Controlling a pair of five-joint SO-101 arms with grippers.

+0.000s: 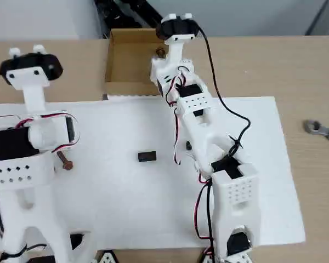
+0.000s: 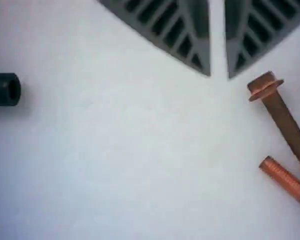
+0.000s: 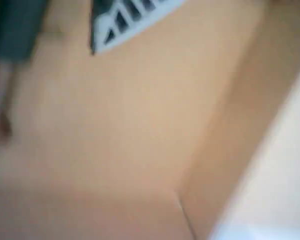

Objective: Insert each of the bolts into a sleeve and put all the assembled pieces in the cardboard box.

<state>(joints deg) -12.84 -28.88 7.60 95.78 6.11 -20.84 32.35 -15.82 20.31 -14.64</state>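
Two copper bolts [image 2: 282, 117] [image 2: 285, 177] lie side by side on the white sheet, one also showing beside the left arm [image 1: 66, 161]. My left gripper [image 2: 219, 75] hovers just above them, jaws a narrow gap apart with nothing between. A black sleeve [image 1: 147, 156] [image 2: 4, 89] lies mid-sheet. My right gripper [image 1: 163, 60] hangs over the cardboard box [image 1: 120, 60]. Its one visible finger [image 3: 125, 20] stands apart from a dark sleeve [image 3: 12, 30] with a bolt shank [image 3: 0, 100] sticking out, over the box floor [image 3: 115, 140]. A bolt head [image 1: 160, 53] shows in the box.
A small black piece [image 1: 188, 146] lies against the right arm's side on the sheet. A metal tool [image 1: 322, 129] rests on the bare wooden table at the far right. The box sits just beyond the sheet's far edge.
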